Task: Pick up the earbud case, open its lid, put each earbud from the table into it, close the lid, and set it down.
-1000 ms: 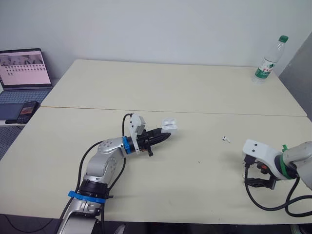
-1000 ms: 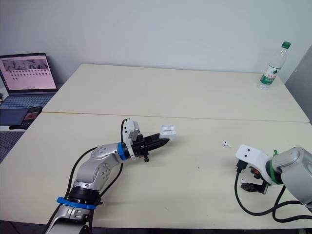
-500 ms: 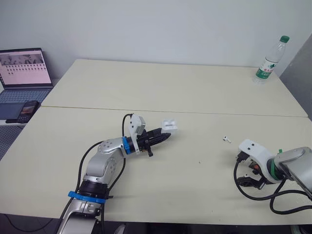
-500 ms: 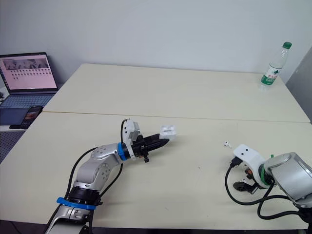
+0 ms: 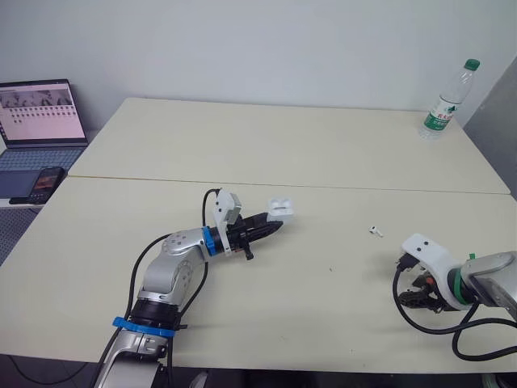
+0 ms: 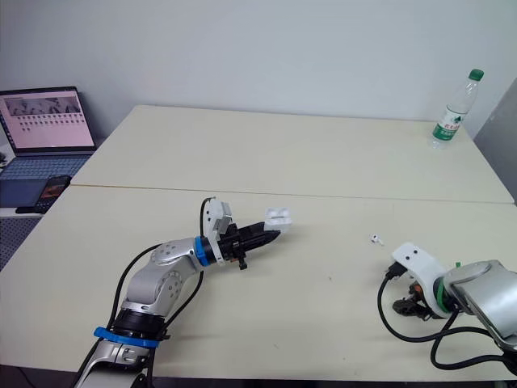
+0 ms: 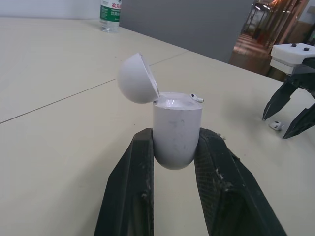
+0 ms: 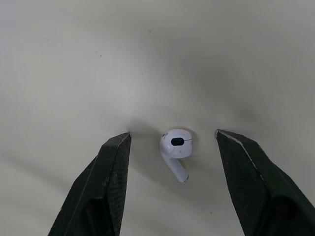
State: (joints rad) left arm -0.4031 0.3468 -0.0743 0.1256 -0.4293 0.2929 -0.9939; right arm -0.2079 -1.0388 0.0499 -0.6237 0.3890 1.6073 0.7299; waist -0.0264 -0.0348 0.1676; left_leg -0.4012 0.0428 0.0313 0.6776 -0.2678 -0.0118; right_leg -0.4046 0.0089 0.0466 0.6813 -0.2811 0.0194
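My left gripper [image 5: 273,224] is shut on the white earbud case [image 5: 281,208], held just above the table's middle with its lid [image 7: 137,78] hinged open. One white earbud [image 5: 373,230] lies on the table to the right of the case. A second earbud [image 8: 176,147] lies at the front right, between the open fingers of my right gripper [image 8: 174,139], which points down at it without touching. The right gripper [image 5: 416,296] hangs close over the table there. The left wrist view also shows it [image 7: 289,114] standing over that earbud [image 7: 275,125].
A water bottle [image 5: 443,103] stands at the table's far right corner. A laptop [image 5: 40,113] and a phone [image 5: 44,182] sit on a side surface to the left. A seam [image 5: 145,179] runs across the tabletop behind the case.
My right arm has shifted and turned at the wrist near the front right, bringing its gripper down over the earbud. The left arm and the case have stayed put.
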